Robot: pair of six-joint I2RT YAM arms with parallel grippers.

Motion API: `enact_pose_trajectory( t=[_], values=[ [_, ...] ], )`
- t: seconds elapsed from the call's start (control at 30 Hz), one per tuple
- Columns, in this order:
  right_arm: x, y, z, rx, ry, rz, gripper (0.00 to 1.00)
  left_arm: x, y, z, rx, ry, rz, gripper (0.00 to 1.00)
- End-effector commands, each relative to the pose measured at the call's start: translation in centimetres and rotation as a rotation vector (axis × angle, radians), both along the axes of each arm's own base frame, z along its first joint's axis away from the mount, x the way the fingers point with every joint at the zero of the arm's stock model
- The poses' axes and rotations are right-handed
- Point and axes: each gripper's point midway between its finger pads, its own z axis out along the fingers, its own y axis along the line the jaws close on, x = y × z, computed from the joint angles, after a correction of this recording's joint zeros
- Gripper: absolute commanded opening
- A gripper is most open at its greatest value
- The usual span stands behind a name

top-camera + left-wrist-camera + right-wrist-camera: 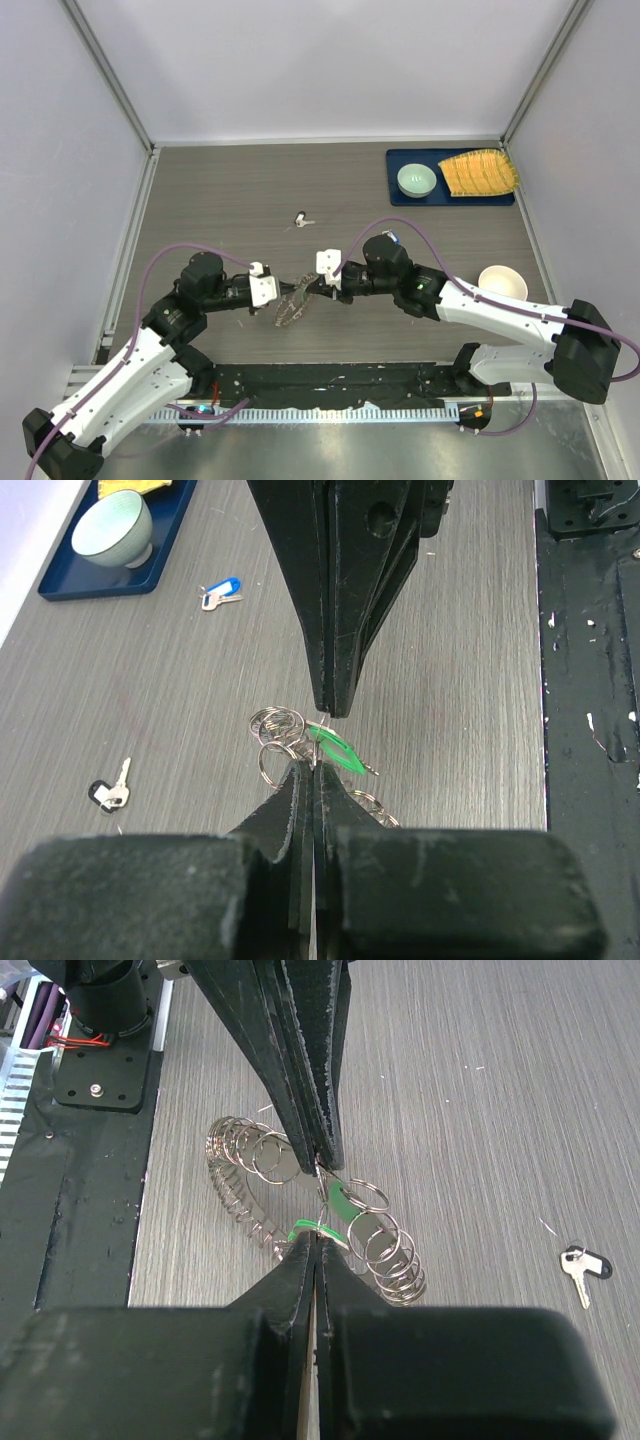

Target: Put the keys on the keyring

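The keyring [290, 312], a grey ring strung with many small metal rings, hangs between my two grippers well above the table; it also shows in the right wrist view [235, 1195]. My left gripper [312, 767] is shut on the keyring's rim. My right gripper [316, 1236] faces it tip to tip and is shut on the green key [308, 1227], whose green head [336, 748] lies against the ring. The blue key [221, 591] lies on the table behind the right arm. A black-headed key [300, 217] lies further back.
A blue tray [452, 196] at the back right holds a green bowl [416, 180] and a yellow ribbed object [480, 172]. A white bowl [502, 282] stands by the right forearm. A black base strip [330, 380] runs along the near edge.
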Motion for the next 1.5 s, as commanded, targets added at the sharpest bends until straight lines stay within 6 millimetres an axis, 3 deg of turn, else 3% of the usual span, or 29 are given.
enact_pose_trajectory(
  t=[0.0,1.0,1.47],
  values=[
    [-0.5,0.4,2.7,0.078,-0.036,0.024,0.01,0.5,-0.4,2.4,-0.062,-0.067,-0.001,0.0],
    [-1.1,1.3,2.8,0.078,-0.03,0.069,0.01,-0.1,-0.7,2.3,-0.068,-0.047,-0.039,0.0],
    [-0.8,0.8,2.8,0.039,-0.057,0.058,0.01,-2.2,-1.3,1.7,-0.041,0.014,-0.171,0.0]
  ],
)
